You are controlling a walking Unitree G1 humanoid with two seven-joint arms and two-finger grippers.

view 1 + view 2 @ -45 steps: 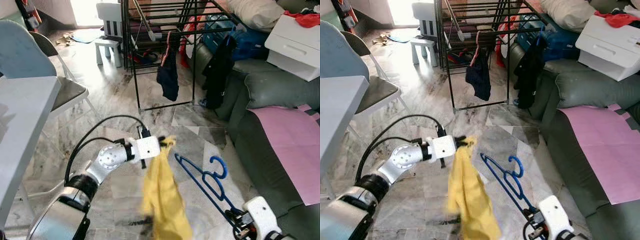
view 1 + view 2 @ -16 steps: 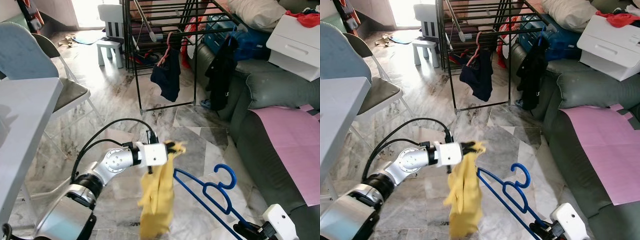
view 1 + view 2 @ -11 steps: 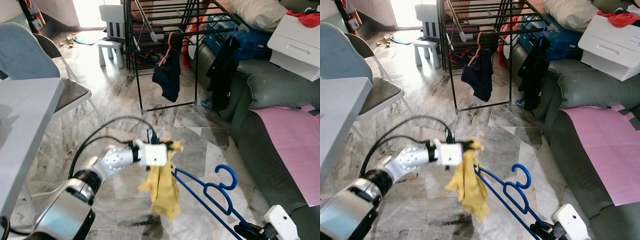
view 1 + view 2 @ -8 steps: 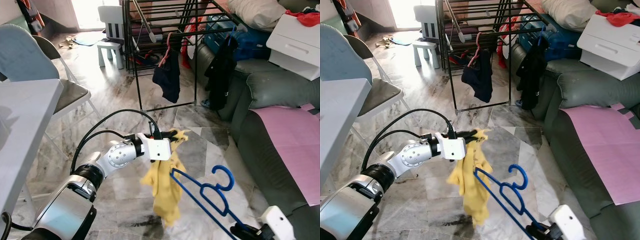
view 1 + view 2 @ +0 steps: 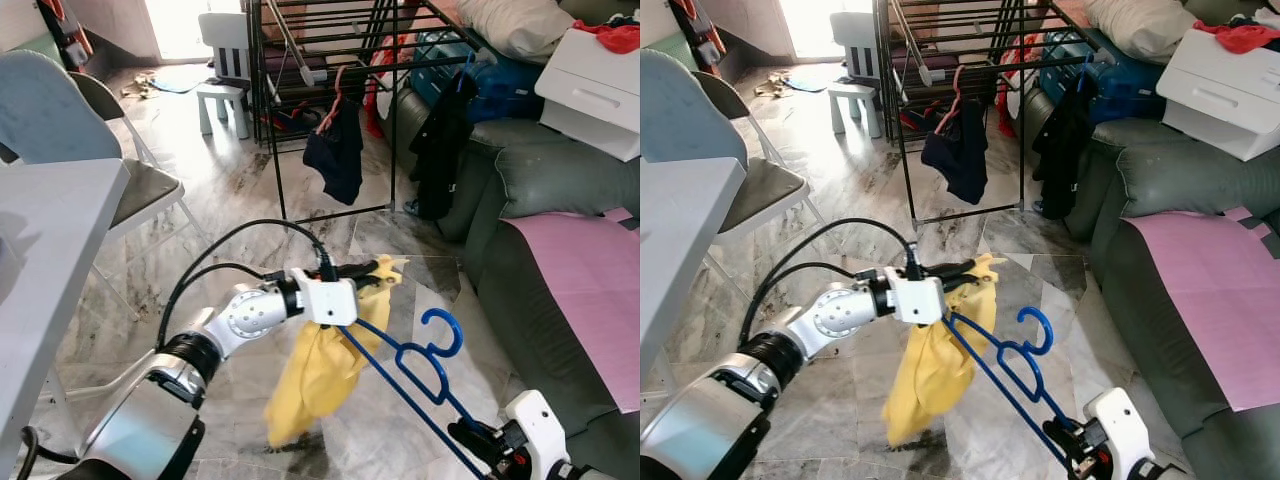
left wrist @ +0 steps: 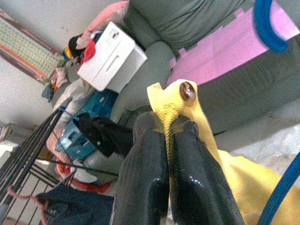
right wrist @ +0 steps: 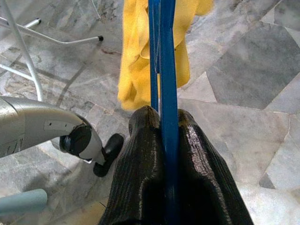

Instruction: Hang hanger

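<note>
The left end effector pinches the yellow garment by its buttoned edge so it drapes open, while at four o'clock the right end effector clamps the blue hanger, slanting one arm in front of the garment, above the marble floor.

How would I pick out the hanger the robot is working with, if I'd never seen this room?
Find the black drying rack by the grey sofa, then look down at the marble floor before it. The hanger is in the right gripper, beside the yellow cloth: it's bright blue, bare, unlike the pink one on the rack.
</note>
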